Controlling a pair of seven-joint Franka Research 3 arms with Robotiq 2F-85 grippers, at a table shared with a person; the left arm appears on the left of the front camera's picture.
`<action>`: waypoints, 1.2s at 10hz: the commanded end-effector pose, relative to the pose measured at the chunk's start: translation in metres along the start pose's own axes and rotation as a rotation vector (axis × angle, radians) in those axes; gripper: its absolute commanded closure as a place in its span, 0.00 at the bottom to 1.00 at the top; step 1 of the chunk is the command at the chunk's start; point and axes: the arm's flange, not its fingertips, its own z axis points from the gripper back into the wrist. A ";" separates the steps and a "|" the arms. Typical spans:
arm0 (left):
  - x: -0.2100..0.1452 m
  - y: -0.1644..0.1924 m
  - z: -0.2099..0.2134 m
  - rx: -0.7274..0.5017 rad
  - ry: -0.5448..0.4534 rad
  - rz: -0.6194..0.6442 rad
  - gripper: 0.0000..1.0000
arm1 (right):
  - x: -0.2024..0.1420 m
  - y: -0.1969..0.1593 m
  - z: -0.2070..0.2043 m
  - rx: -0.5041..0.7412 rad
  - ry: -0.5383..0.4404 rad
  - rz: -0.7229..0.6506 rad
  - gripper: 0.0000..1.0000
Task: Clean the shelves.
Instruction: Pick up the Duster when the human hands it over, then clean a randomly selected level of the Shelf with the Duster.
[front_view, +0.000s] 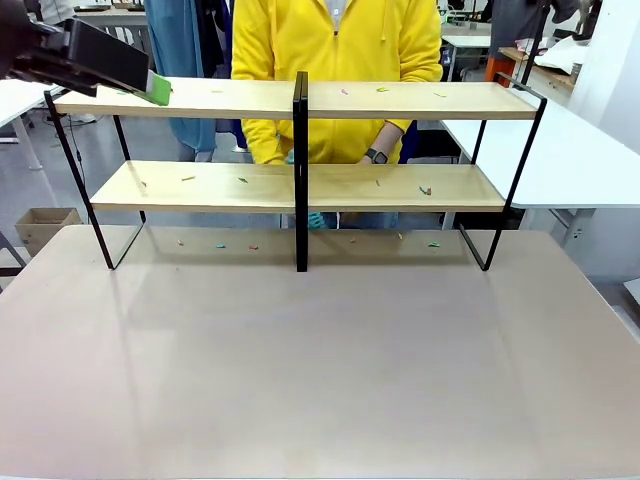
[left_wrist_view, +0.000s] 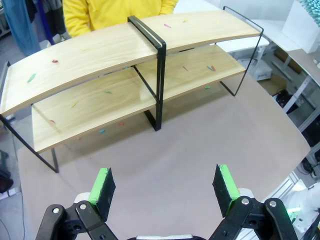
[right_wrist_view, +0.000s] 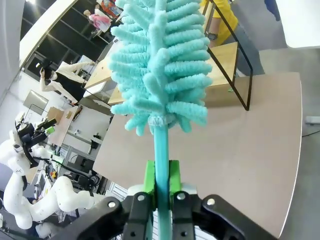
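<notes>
Front view: the shelves (front_view: 400, 100) stand at the far side of the table (front_view: 320, 380), with a person (front_view: 335, 50) behind them.
Left wrist view: the left claw (left_wrist_view: 164, 186) is spread wide and empty, above the table and facing the shelves.
Right wrist view: the right claw (right_wrist_view: 161, 175) is clamped on the handle of a teal duster (right_wrist_view: 160, 65) (fluffy head up).
Step advice: probably best to sweep each board gently toward one end, working around the centre post.
Load: both boards carry loose coloured scraps (front_view: 425, 190); more lie on the table beneath.

table (front_view: 320, 370): open before rack | shelves (front_view: 400, 187): centre post (front_view: 301, 170) splits bays | person (front_view: 335, 60): close behind
</notes>
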 end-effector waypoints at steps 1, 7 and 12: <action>-0.001 0.001 -0.001 0.000 -0.005 0.001 0.00 | 0.006 0.004 0.002 0.008 0.003 -0.004 1.00; -0.001 0.001 -0.001 0.000 -0.005 0.001 0.00 | 0.006 0.004 0.002 0.008 0.003 -0.004 1.00; -0.001 0.001 -0.001 0.000 -0.005 0.001 0.00 | 0.014 0.032 -0.029 -0.036 0.249 0.218 0.88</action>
